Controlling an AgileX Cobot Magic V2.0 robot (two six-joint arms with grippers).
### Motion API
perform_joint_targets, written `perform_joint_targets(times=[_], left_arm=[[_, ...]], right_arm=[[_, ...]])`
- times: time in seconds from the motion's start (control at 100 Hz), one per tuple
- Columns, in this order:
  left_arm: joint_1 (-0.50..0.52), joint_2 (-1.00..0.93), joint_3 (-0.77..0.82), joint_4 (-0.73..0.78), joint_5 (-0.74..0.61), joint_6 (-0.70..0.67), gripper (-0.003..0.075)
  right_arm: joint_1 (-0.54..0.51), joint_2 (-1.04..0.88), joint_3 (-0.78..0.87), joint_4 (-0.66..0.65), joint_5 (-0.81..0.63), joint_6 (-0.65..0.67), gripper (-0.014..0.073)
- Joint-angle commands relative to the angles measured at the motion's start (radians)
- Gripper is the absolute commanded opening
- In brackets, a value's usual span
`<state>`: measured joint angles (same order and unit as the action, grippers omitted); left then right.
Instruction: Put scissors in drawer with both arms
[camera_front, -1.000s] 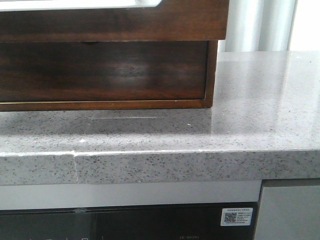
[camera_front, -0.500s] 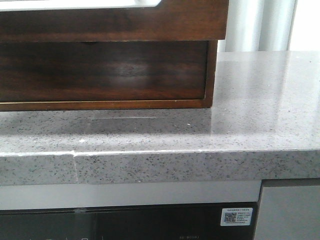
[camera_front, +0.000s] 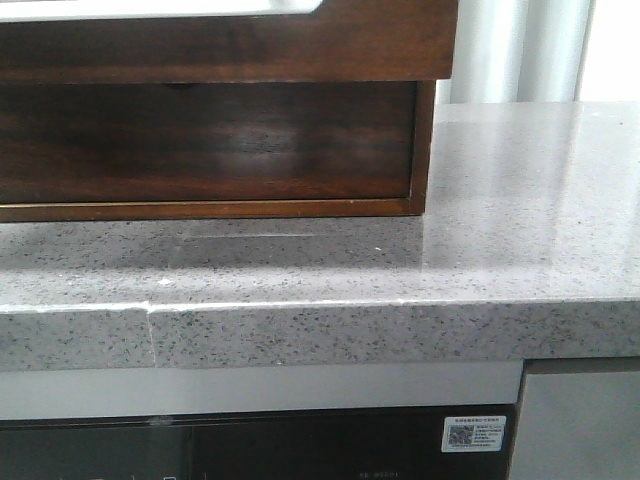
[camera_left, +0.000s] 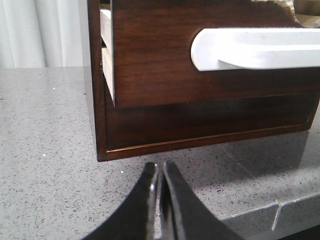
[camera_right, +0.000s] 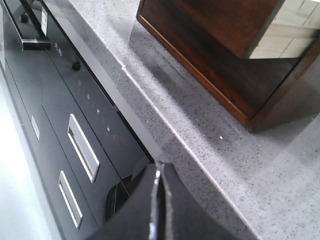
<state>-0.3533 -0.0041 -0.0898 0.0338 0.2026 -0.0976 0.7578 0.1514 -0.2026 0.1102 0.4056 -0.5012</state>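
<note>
The drawer (camera_left: 150, 60) is the upper dark brown front with a wide white opening (camera_left: 255, 47) at its top edge, and it stands pulled out a little from the wooden box. The front view shows the drawer's (camera_front: 230, 45) lower part at the top. My left gripper (camera_left: 160, 167) is shut with nothing in it, low over the counter just in front of the box's bottom corner. My right gripper (camera_right: 161, 167) is shut and empty, over the counter's front edge, to the side of the box. The scissors are out of view. Neither gripper shows in the front view.
The wooden box with its lower front (camera_front: 210, 140) sits on a grey speckled countertop (camera_front: 500, 200). A seam (camera_front: 150, 320) crosses the counter's front edge. Below the counter is a black appliance panel (camera_right: 75, 115) with handles and a white label (camera_front: 473, 433). Curtains (camera_left: 35, 30) hang behind.
</note>
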Motion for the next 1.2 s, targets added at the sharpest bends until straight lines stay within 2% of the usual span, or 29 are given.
perform_joint_targets(times=[0.0, 0.36, 0.65, 0.72, 0.89, 1.04, 1.19], left_arm=[[-0.008, -0.034, -0.025, -0.008, -0.074, -0.011, -0.0020], [0.010, -0.034, -0.015, -0.008, -0.053, -0.011, -0.0020], [0.267, -0.034, -0.011, -0.041, -0.058, -0.009, -0.0020], [0.318, -0.034, 0.009, -0.041, -0.104, -0.007, -0.0020], [0.383, -0.034, 0.108, -0.034, -0.333, -0.001, -0.0020], [0.374, -0.034, 0.106, -0.018, -0.268, 0.039, -0.0020], [0.349, -0.034, 0.108, -0.027, -0.140, 0.036, -0.0020]], right_arm=[[-0.007, 0.009, -0.019, 0.006, -0.078, -0.001, -0.0046], [-0.007, 0.009, -0.018, 0.006, -0.078, -0.001, -0.0046], [-0.007, 0.009, -0.018, 0.006, -0.078, -0.001, -0.0046], [-0.007, 0.009, -0.018, 0.006, -0.078, -0.001, -0.0046], [-0.007, 0.009, -0.018, 0.006, -0.078, -0.001, -0.0046], [-0.007, 0.009, -0.018, 0.006, -0.078, -0.001, -0.0046], [-0.007, 0.009, -0.018, 0.006, -0.078, -0.001, -0.0046]])
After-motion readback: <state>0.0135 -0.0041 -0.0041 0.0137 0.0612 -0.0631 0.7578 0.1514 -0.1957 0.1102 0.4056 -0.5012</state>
